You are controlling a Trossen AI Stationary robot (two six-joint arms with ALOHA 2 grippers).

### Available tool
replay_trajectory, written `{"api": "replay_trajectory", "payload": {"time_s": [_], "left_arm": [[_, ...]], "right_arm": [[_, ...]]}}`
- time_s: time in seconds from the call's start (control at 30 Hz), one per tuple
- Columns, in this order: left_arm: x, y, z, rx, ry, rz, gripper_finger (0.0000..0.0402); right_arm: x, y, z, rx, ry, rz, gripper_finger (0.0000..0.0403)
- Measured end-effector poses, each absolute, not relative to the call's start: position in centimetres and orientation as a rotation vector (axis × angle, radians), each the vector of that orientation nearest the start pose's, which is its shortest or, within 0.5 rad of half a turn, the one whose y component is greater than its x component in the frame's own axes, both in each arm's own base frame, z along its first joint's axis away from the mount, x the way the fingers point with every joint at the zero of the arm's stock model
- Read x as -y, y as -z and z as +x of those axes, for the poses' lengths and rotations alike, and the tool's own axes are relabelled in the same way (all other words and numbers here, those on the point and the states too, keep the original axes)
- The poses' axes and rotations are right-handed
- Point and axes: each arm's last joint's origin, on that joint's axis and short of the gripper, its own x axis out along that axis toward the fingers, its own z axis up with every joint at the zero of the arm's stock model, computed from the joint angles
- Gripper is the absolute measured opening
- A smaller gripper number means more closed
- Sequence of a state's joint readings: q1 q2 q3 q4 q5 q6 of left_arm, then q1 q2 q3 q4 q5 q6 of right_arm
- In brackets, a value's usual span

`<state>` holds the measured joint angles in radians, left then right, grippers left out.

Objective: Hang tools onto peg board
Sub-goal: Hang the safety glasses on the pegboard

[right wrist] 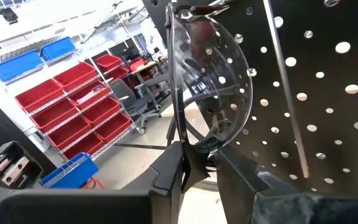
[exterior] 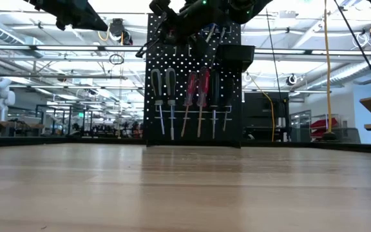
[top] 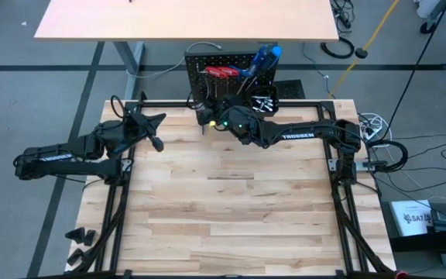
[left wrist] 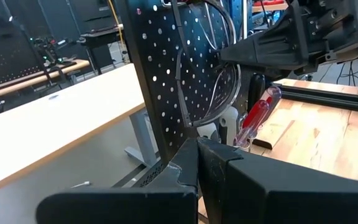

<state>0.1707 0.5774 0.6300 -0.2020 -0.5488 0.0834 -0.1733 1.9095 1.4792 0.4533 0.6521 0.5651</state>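
The black peg board [exterior: 195,77] stands upright at the table's far edge. Black-handled screwdrivers [exterior: 163,90] and red-handled ones [exterior: 198,90] hang on its face. Blue-handled screwdrivers [top: 265,58] stick up at its top right. My right gripper [right wrist: 201,162] is up at the board's upper left part, shut on a pair of clear safety glasses [right wrist: 210,81]. In the left wrist view these glasses [left wrist: 210,87] sit close against the board's face. My left gripper [left wrist: 197,165] is shut on nothing and waits above the table's far left [top: 157,132]. My right gripper pinches the lower edge of the clear lens [right wrist: 207,146] between its two fingers. The fingers come about level, from the right toward the left, along the board's face. The glasses stand up above the fingers, clear of the table. Their top [right wrist: 194,9] is by a hook; whether it hangs there I cannot tell.
A thin metal rod [right wrist: 284,81] runs down the board beside the glasses. A second tan table [top: 184,19] stands beyond the board. Small black parts [top: 80,240] lie on the table's near left corner. The wooden tabletop [top: 231,209] lies bare in front of the board.
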Motion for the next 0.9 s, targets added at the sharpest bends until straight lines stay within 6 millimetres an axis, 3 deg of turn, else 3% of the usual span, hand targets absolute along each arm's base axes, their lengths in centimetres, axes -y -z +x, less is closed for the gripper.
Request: {"api": "replay_trajectory", "payload": {"time_s": [0.5,0.9], "left_arm": [[-3.72,-30.46,12.68,-0.202,-0.71,0.11,0.0001],[-3.72,-30.41,12.67,-0.201,-0.712,0.095,0.0001]], "right_arm": [[9.82,-30.39,43.51,0.227,0.817,0.547,0.0085],[9.71,-30.35,43.53,0.184,0.824,0.458,0.0105]]}}
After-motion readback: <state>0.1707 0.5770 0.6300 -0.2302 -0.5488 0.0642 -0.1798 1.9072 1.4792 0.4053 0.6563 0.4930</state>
